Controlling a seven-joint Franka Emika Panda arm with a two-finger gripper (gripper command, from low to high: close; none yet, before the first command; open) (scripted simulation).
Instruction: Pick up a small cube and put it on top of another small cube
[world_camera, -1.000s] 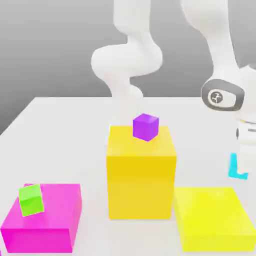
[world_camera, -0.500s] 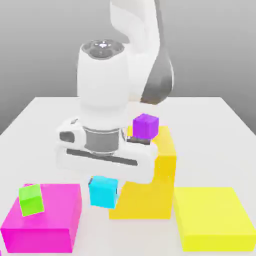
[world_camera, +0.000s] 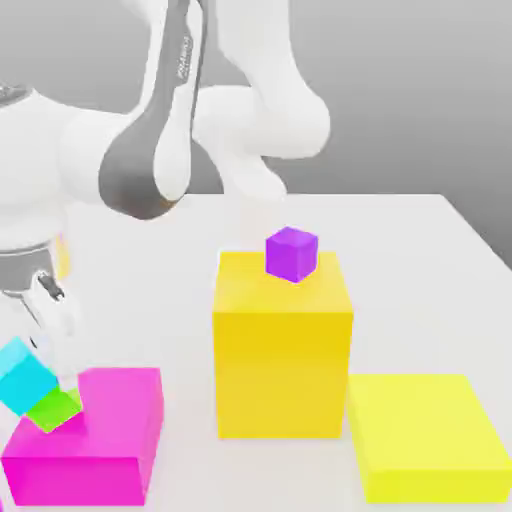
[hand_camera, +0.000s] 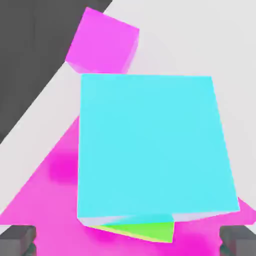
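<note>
The cyan cube (world_camera: 26, 377) sits tilted on the green cube (world_camera: 55, 409), atop the magenta block (world_camera: 115, 425); the gripper (hand_camera: 128, 240) stands wide. Likely light, rigid, smooth-faced; best held across opposite flat sides.

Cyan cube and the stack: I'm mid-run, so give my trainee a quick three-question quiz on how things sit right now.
1. True or false: the purple cube sits on the magenta block.
2. Pick one: what lies directly under the cyan cube? A) the magenta block B) the green cube C) the purple cube
3. Fill in: the claw has its jaws ____, one on each side of the cyan cube.

Key
1. False: it sits on the tall yellow block.
2. B
3. open
</note>
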